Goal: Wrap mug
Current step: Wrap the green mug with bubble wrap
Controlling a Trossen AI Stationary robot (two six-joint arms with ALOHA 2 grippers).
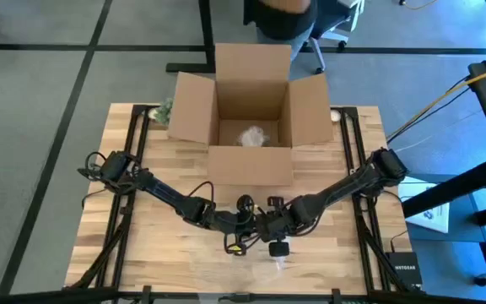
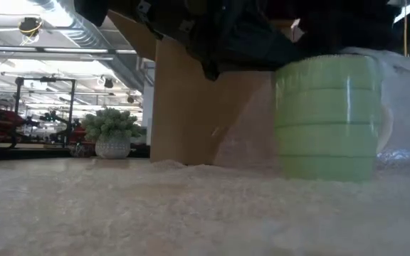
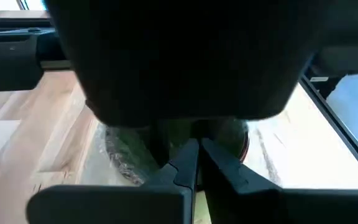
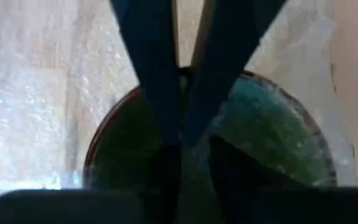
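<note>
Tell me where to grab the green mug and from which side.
Grip the mug by its rim from straight above: it stands upright on the bubble wrap, mouth open upward. Its ribbed wall looks too wide for a side grasp, and both grippers crowd over it.

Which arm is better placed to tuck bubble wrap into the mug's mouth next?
Probably right: the right gripper hangs directly over the open mouth of the mug, fingertips together, bubble wrap alongside. The left gripper, also pinched shut, sits nearer the rim's side.
</note>
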